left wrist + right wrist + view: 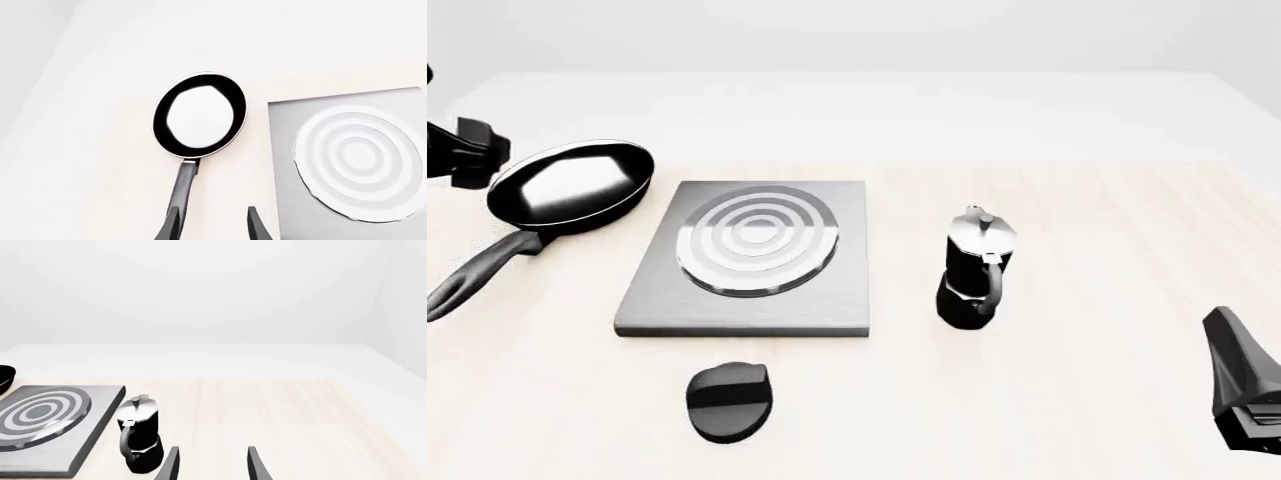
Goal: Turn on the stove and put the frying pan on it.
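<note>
The frying pan [567, 185] is glossy black and lies left of the stove, its long handle [474, 275] pointing toward the front left. The stove [754, 255] is a grey square plate with silver rings, and its black oval knob [731, 400] lies in front of it. In the left wrist view my left gripper [215, 225] is open above the pan [200, 117], with the handle [183, 185] running up to one finger, not clamped. My right gripper [212, 465] is open and empty, and shows at the front right [1241, 385], far from the stove.
A black-and-silver moka pot [974, 270] stands upright just right of the stove plate; it also shows in the right wrist view [139, 432]. Part of the left arm [461, 150] shows at the left edge behind the pan.
</note>
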Available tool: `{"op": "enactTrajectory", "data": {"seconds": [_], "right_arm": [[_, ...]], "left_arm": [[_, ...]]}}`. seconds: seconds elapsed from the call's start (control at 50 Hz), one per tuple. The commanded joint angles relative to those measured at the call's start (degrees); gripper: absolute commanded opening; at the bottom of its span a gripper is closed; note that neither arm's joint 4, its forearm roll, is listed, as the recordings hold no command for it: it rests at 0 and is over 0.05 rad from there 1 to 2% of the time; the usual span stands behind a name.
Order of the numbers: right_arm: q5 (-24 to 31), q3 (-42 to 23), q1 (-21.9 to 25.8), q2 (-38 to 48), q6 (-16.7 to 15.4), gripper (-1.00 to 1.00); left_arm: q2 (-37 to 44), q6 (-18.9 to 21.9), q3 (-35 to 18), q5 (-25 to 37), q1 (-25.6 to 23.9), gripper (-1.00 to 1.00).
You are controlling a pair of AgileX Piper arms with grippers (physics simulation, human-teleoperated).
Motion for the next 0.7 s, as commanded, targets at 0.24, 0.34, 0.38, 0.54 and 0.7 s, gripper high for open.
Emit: {"op": "enactTrajectory", "data": {"seconds": [0.24, 0.34, 0.38, 0.54, 0.7], "right_arm": [[-0.01, 0.0, 0.0, 0.0, -0.01, 1.0], [0.0, 0.0, 0.0, 0.0, 0.0, 1.0], [-0.01, 0.0, 0.0, 0.0, 0.0, 1.0], [0.0, 0.0, 0.0, 0.0, 0.0, 1.0], [0.0, 0.0, 0.0, 0.0, 0.01, 1.0]], "left_arm": [[9.41, 2.45, -0.88, -6.58, 4.08, 1.0], [11.07, 3.2, -0.6, -7.77, 4.81, 1.0], [11.71, 3.42, -0.58, -8.15, 4.98, 1.0], [15.69, 4.54, -2.18, -9.57, 5.49, 1.0], [19.36, 5.27, -2.45, -11.71, 6.03, 1.0]]}}
